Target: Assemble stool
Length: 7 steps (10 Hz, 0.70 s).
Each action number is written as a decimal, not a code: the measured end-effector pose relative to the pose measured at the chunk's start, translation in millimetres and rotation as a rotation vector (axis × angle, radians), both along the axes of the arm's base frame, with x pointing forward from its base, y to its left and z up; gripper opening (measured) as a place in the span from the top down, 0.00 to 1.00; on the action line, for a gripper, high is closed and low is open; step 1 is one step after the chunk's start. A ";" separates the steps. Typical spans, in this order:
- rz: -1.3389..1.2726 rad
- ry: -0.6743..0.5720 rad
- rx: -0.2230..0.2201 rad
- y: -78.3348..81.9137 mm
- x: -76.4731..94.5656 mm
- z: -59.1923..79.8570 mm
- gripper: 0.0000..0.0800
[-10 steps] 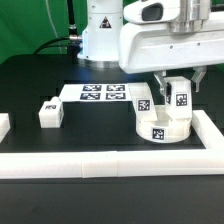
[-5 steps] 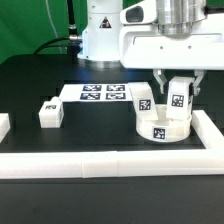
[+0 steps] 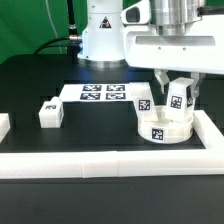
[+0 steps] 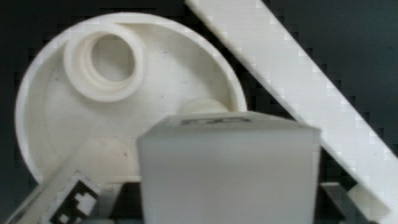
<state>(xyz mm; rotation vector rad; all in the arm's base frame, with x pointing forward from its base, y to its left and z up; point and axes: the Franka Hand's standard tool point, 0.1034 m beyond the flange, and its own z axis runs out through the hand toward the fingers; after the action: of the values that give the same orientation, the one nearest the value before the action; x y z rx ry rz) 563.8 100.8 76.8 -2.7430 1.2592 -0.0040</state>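
Note:
The round white seat (image 3: 162, 127) lies tagged side out by the right rail. One white leg (image 3: 144, 100) stands in it on the exterior view's left side. My gripper (image 3: 178, 92) is shut on a second tagged leg (image 3: 179, 99) and holds it slightly tilted on the seat's top. In the wrist view this held leg (image 4: 228, 165) fills the foreground between my fingers, above the seat (image 4: 169, 90) and an open socket (image 4: 107, 62). A third leg (image 3: 48, 112) lies loose at the exterior view's left.
The marker board (image 3: 100, 94) lies behind the seat. A long white rail (image 3: 110, 162) runs along the front, and another rail (image 3: 207, 127) runs down the right, also in the wrist view (image 4: 294, 70). A white piece (image 3: 3, 124) sits at the left edge.
The held leg has turned and tilted slightly over the seat. The seat and the leg standing in it have shifted slightly right; the loose leg has not moved.

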 end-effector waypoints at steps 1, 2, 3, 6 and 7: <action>-0.077 0.008 0.008 0.8 -0.1 0.0 0.58; -0.159 0.018 0.017 2.1 -0.3 0.0 0.58; -0.173 0.019 0.018 2.1 -0.3 0.0 0.58; -0.447 0.034 0.075 2.1 -0.1 -0.6 0.58; -0.510 0.026 0.090 2.8 0.9 -0.6 0.58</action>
<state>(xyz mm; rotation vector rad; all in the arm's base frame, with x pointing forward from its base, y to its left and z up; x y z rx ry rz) 564.6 103.6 76.2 -2.2815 1.8745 0.0400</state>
